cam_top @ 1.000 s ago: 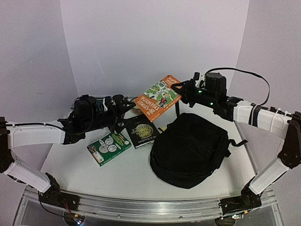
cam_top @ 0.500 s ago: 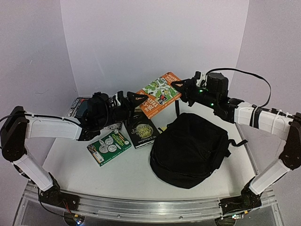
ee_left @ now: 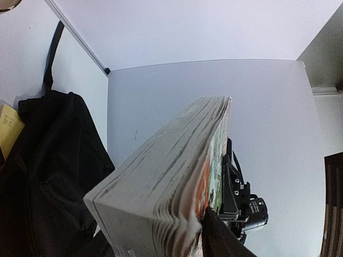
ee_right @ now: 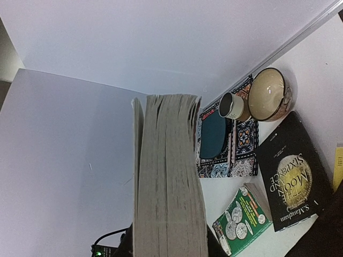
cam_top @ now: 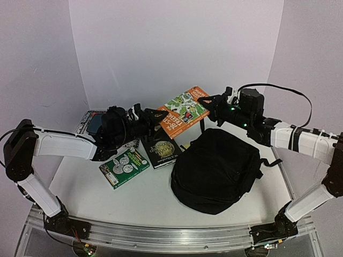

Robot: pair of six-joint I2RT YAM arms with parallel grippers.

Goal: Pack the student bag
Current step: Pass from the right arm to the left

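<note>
A thick paperback book with an orange and green picture cover hangs in the air at the far side of the white table, between the two arms. The right gripper is closed on its right end. In the right wrist view the grey page block stands upright between the fingers.

The left gripper is at the opposite, lower corner. In the left wrist view the book fills the space between the jaws and one dark finger lies against the cover. The other finger is hidden, so it cannot be told whether this side is really clamped or only placed around the corner.

The large soft black fabric backpack lies flat on the table, in front of the book and lower, nearer to the right arm. From above no open mouth is visible on it.

The step in hand seems to be a handover, or a shared carry, of the book toward the backpack. To do it well, the left jaws should sit deep on the cover and press firmly before the right side lets go, because the book is heavy and its pages can fan open. It should be kept level, and the release should be slow. After that the opening of the backpack must be found, and this may need the free arm to lift the fabric.

A green paperback with round white cartoon faces on its cover and a black book with a gold emblem lie on the table under the left arm, apart from the backpack.
</note>
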